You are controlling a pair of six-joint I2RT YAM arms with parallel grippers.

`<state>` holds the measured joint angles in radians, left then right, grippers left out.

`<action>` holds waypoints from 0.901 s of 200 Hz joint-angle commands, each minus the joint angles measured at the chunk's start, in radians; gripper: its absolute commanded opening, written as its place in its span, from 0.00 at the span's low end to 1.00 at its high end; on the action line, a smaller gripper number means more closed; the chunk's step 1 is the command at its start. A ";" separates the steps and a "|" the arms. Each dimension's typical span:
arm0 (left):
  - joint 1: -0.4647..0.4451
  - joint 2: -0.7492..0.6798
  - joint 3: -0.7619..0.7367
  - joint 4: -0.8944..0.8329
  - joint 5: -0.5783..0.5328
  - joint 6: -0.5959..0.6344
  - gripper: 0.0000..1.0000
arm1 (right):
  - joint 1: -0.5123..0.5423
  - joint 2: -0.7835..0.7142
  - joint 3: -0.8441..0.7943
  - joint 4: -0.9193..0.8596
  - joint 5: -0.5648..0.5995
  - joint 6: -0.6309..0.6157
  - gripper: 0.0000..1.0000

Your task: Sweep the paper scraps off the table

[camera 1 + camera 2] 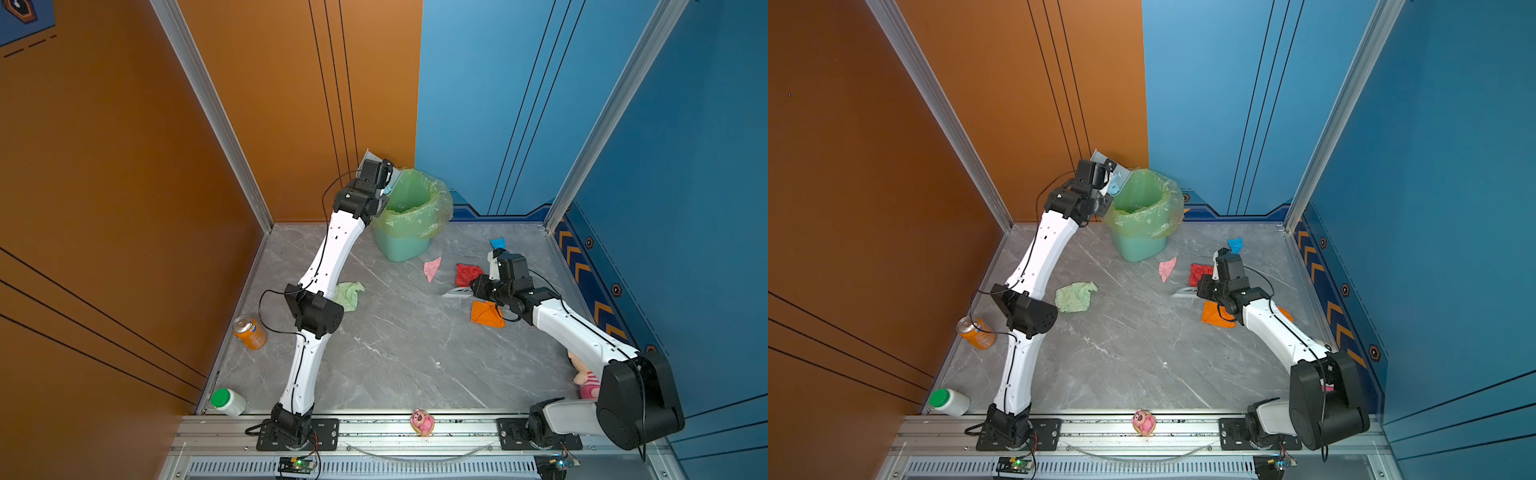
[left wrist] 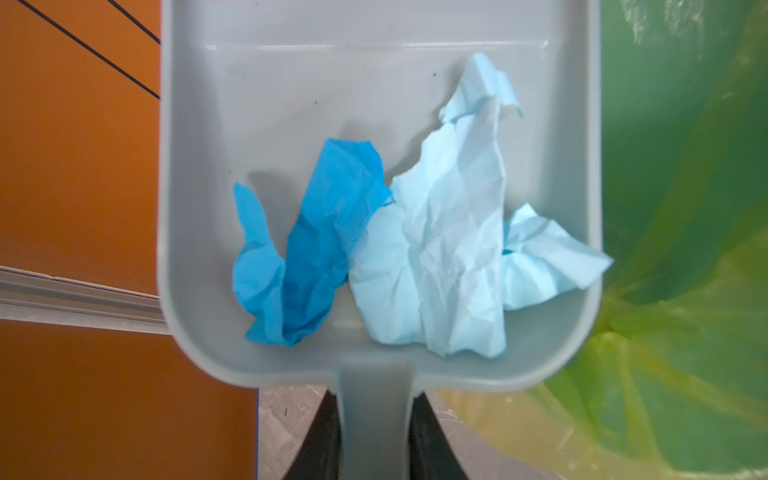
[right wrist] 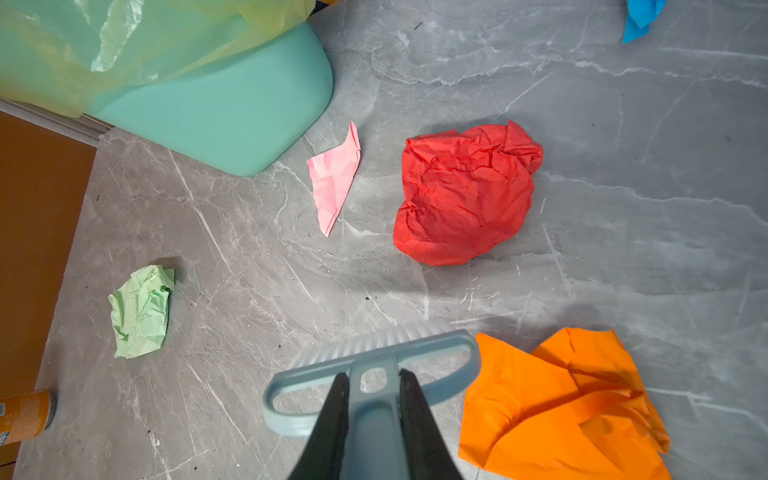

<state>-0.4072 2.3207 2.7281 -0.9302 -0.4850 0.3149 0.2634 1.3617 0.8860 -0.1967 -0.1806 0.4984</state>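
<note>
Along the left edge of the table (image 1: 407, 353) lie a white bottle (image 1: 227, 401) with a green cap and an orange can (image 1: 249, 332). The light green scrap (image 1: 348, 295) rests on the table just beside the left arm's elbow. The left gripper (image 2: 376, 436) is clamped on the handle of the dustpan (image 2: 291, 104), which is held raised at the left rim of the lined bin (image 1: 399, 245). The left wrist view shows the pan holding a darker blue scrap (image 2: 316, 241) and a light blue scrap (image 2: 440, 249), touching each other, the latter overhanging the pan wall on the bin side. Right of the bin, the pink scrap (image 1: 432, 268), the red scrap (image 1: 468, 274), the far blue scrap (image 1: 497, 242) and the orange scrap (image 1: 486, 314) lie on the table. The right gripper (image 3: 374, 424) is closed on the handle of the brush (image 3: 419, 347), positioned between the red and orange scraps; bristle contact with the table cannot be determined. A pink plush toy (image 1: 584, 378) lies at the right edge.
</note>
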 commanded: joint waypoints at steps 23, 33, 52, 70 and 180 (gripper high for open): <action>-0.015 0.023 0.001 0.051 -0.080 0.134 0.00 | 0.010 0.009 -0.017 0.028 -0.010 0.020 0.00; -0.016 0.024 -0.001 0.059 -0.086 0.147 0.00 | 0.012 0.012 -0.018 0.031 -0.010 0.022 0.00; -0.020 0.024 -0.004 0.067 -0.080 0.182 0.00 | 0.014 0.017 -0.018 0.034 -0.011 0.025 0.00; -0.025 0.024 -0.012 0.085 -0.087 0.239 0.00 | 0.018 0.020 -0.018 0.037 -0.013 0.025 0.00; -0.045 0.019 -0.070 0.215 -0.132 0.508 0.00 | 0.032 0.024 -0.017 0.045 -0.008 0.032 0.00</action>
<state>-0.4461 2.3363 2.6831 -0.7647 -0.5888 0.7425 0.2863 1.3731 0.8814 -0.1783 -0.1833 0.5148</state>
